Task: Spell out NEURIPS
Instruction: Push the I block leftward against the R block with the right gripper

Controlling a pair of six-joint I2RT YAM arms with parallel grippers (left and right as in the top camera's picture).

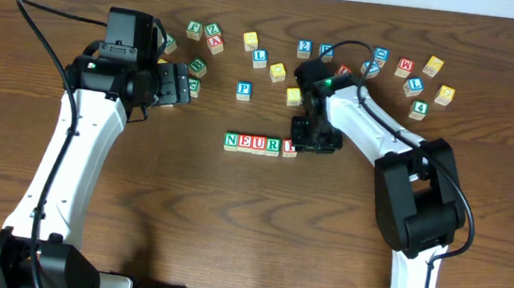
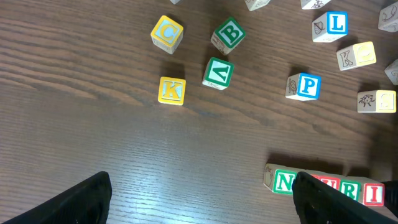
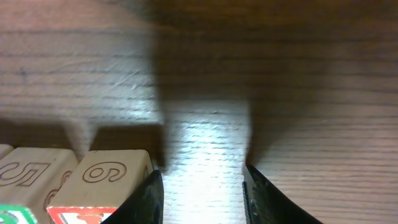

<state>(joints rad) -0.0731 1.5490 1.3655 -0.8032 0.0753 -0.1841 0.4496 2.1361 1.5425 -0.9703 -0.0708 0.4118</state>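
Five cubes form a row (image 1: pixel 259 144) reading N, E, U, R, I at the table's middle. In the left wrist view the N (image 2: pixel 284 182) and I (image 2: pixel 373 194) show, partly behind a finger. My right gripper (image 1: pixel 317 138) sits low, just right of the I cube (image 3: pixel 112 180), whose side shows a carved 6. Its jaws (image 3: pixel 202 186) stand open over bare wood, the left finger beside that cube. A blue P cube (image 1: pixel 243 90) (image 2: pixel 308 86) lies loose behind the row. My left gripper (image 1: pixel 176 85) (image 2: pixel 205 205) hangs wide open and holds nothing, left of the P.
Loose cubes are scattered along the back: a yellow K (image 2: pixel 171 91), yellow C (image 2: pixel 166 32), green B (image 2: pixel 229 34), blue L (image 2: pixel 336 23), a yellow cube (image 1: pixel 293 96) by the right arm, and a cluster at the back right (image 1: pixel 416 84).
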